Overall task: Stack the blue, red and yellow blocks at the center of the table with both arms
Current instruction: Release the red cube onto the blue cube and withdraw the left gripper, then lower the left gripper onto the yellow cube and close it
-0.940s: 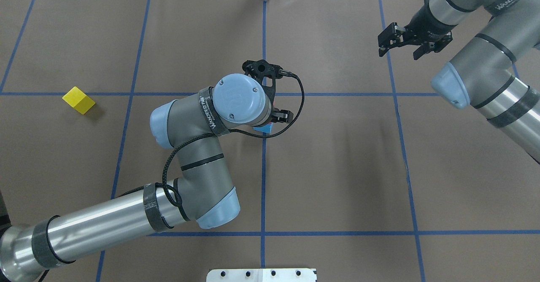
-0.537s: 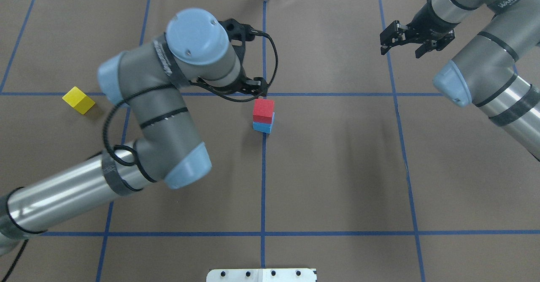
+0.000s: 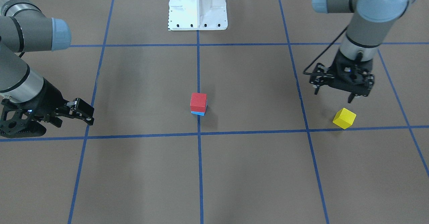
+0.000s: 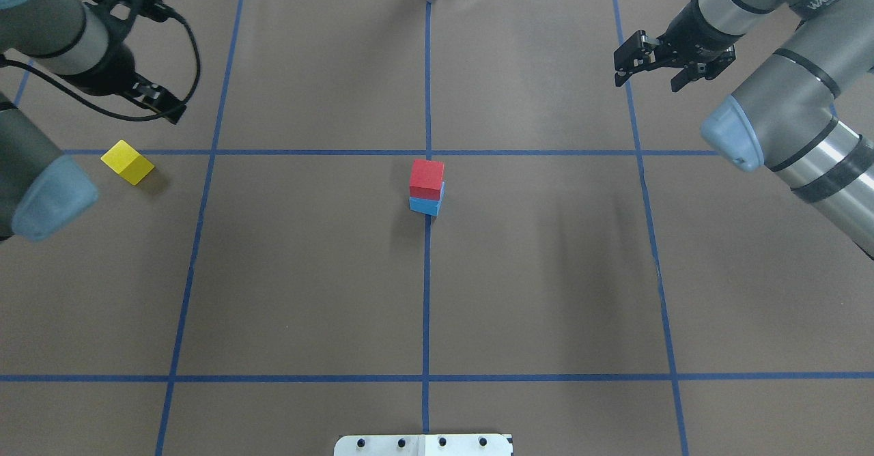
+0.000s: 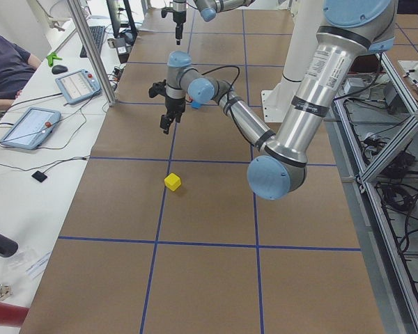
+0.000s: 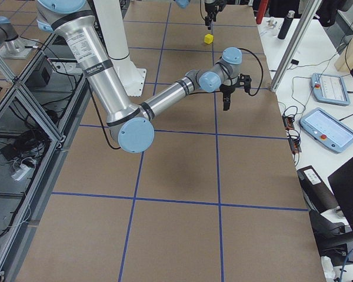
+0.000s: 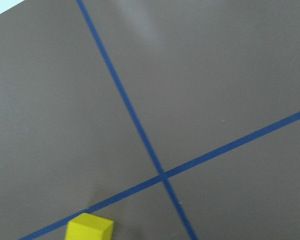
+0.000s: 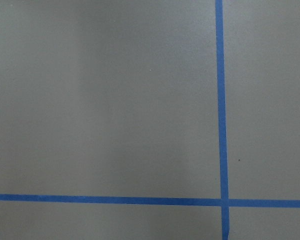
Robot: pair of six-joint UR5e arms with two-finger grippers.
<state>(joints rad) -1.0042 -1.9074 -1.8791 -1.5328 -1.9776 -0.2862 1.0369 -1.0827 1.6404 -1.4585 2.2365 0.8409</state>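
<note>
Table was matte brown, crossed by thin blue tape lines. Noted red block, light-blue block, yellow block. Left arm, right arm: silver-grey, pale blue caps.

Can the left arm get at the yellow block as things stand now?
Probably yes: the left gripper hangs open near the yellow block, and nothing lies between them.

only a thin strip of the small matte light blue cube shows beneath the matte red cube; the left wrist view's bottom edge cuts off the matte yellow cube.
</note>
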